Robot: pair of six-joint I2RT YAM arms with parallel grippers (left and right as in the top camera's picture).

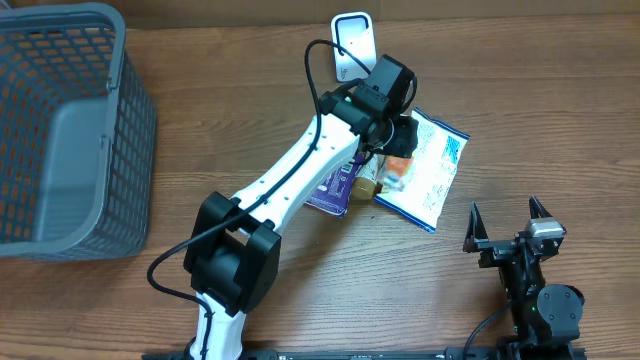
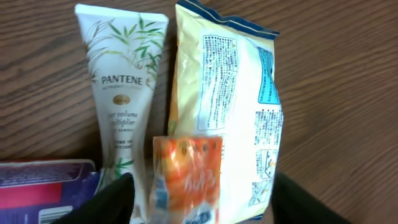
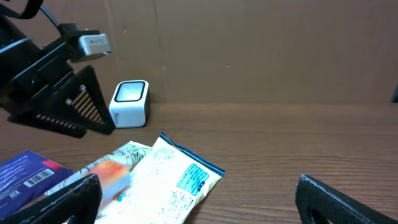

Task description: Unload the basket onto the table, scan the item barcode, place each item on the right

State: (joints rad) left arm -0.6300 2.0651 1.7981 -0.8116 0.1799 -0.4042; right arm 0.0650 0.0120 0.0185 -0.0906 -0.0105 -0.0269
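The left end effector (image 2: 204,186) hangs released, its dark fingers (image 2: 109,199) spread at the bottom corners of the left wrist view. Between them is the small orange packet (image 2: 186,171), apparently the item to scan, and neither finger touches it. The packet is still falling onto the pale snack bag (image 2: 230,93) and just beside the Pantene tube (image 2: 124,81), with a purple box (image 2: 43,186) at the lower left. A closing pinch could catch the bag's film along with the packet, or shove the tube aside. The wrapper looks slick and crinkly, so a shallow grip could slip on lifting. I see no barcode on its upper face, so it may reach the white scanner (image 1: 354,42), top centre of the overhead view, facing the wrong way. The right end effector (image 1: 508,228) sits released at the lower right, well apart.
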